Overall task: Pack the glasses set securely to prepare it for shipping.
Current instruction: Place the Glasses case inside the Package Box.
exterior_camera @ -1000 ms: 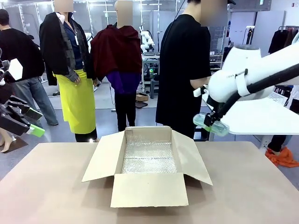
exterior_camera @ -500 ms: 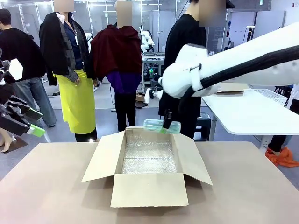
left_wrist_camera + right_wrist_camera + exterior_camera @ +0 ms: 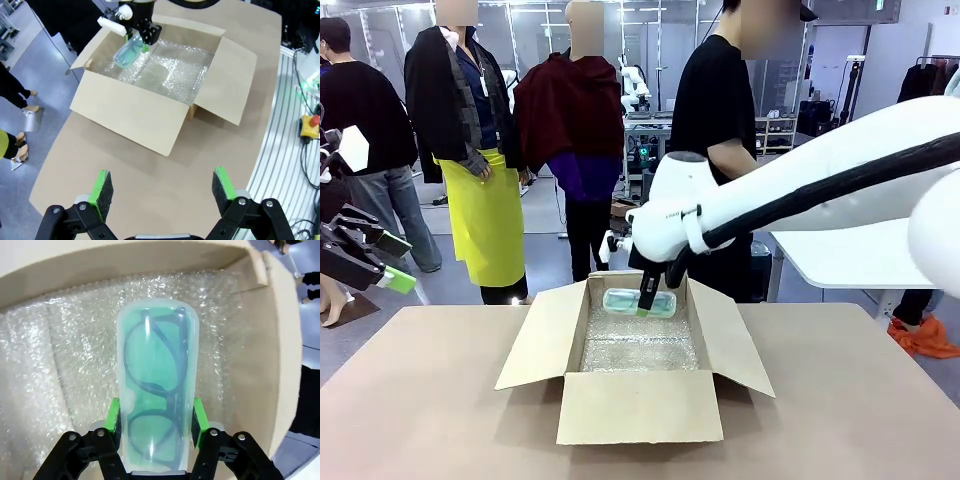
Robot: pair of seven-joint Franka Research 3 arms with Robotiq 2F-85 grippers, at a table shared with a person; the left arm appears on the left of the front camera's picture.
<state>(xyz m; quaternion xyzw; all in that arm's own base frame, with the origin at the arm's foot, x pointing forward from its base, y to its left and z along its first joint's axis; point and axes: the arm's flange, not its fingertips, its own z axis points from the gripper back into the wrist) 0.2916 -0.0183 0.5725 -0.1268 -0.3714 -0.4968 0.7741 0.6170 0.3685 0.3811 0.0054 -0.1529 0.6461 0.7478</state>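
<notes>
My right gripper (image 3: 647, 303) is shut on a clear mint-green case with dark-framed glasses (image 3: 638, 302), one of the glasses set, and holds it inside the far end of the open cardboard box (image 3: 638, 405), just above the bubble wrap lining (image 3: 638, 345). In the right wrist view the case (image 3: 155, 390) sits between the green pads (image 3: 114, 416) over the bubble wrap (image 3: 60, 350). The left wrist view shows the right gripper (image 3: 145, 44) holding the case (image 3: 127, 51) at the box's (image 3: 130, 112) far end. My left gripper (image 3: 382, 262) hangs open off the table's left edge; its fingers (image 3: 101, 187) are spread wide over the bare table.
The box's flaps (image 3: 542, 335) are folded out to all sides on the brown table (image 3: 850, 410). A person in black (image 3: 715, 120) stands behind the box at the far side. A white table (image 3: 865, 250) stands at the back right.
My right arm has swung left from beside the white table, carrying the mint-green case over the box and lowering it into the far end. The left gripper has not moved.
</notes>
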